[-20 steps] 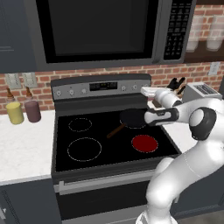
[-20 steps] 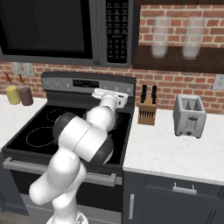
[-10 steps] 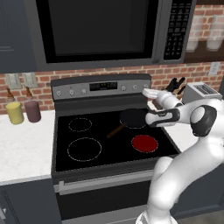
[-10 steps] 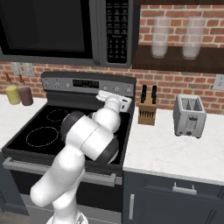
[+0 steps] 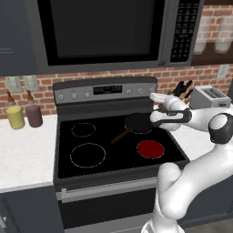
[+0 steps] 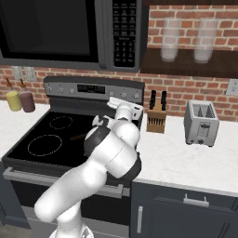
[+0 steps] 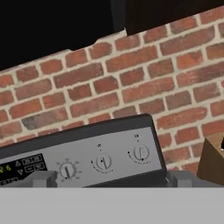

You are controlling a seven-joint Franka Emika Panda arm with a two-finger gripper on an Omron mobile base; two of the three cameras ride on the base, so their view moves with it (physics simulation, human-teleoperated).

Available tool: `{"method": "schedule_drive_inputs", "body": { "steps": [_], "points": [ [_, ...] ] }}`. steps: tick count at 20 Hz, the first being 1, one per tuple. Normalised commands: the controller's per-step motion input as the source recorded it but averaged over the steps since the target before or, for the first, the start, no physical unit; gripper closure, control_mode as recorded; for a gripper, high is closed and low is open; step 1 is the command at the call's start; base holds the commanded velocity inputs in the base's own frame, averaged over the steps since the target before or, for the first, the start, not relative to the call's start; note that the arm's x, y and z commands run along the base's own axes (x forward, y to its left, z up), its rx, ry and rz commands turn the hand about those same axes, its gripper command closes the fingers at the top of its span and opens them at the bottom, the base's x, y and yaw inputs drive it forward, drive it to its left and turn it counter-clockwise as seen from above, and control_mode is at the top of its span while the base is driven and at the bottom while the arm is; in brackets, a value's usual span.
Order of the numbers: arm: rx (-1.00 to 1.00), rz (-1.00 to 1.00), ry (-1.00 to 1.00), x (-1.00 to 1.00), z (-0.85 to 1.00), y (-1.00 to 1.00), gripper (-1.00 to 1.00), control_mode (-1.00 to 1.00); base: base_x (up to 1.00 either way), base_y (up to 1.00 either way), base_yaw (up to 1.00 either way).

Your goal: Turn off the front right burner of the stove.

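The stove (image 5: 91, 136) has a black glass top and a grey back panel (image 5: 104, 91) with small knobs and a display. Its front right burner (image 5: 150, 149) glows as a solid red disc. My gripper (image 5: 155, 97) hovers at the right end of the back panel, above and behind that burner. In the hand view the gripper (image 7: 111, 180) looks at the panel's right knobs (image 7: 141, 152), and its fingertips (image 7: 41, 178) stand wide apart with nothing between them. In the right base view the gripper (image 6: 115, 102) sits before the panel, and my arm hides the burner.
A black skillet (image 5: 138, 123) with a wooden handle rests on the rear right zone, just below my hand. A knife block (image 5: 182, 88) and toaster (image 5: 209, 96) stand on the right counter. Two bottles (image 5: 16, 116) stand at the left. A microwave (image 5: 104, 32) hangs overhead.
The hand has edged slightly toward the right end of the back panel, and the elbow has swung a little outward. The burner stays red.
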Motion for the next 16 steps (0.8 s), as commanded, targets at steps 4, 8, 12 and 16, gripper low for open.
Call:
{"method": "schedule_drive_inputs", "body": {
  "steps": [4, 8, 12, 16],
  "points": [
    [0.00, 0.00, 0.00, 0.24, -0.10, 0.00, -1.00, -1.00, 0.00, 0.00, 0.00],
    [0.00, 0.00, 0.00, 0.33, -0.04, 0.00, -1.00, -1.00, 0.00, 0.00, 0.00],
    [0.00, 0.00, 0.00, 0.38, 0.00, 0.00, -1.00, -1.00, 0.00, 0.00, 0.00],
    [0.00, 0.00, 0.00, 0.41, -0.01, 0.00, -1.00, -1.00, 0.00, 0.00, 0.00]
  ]
}}
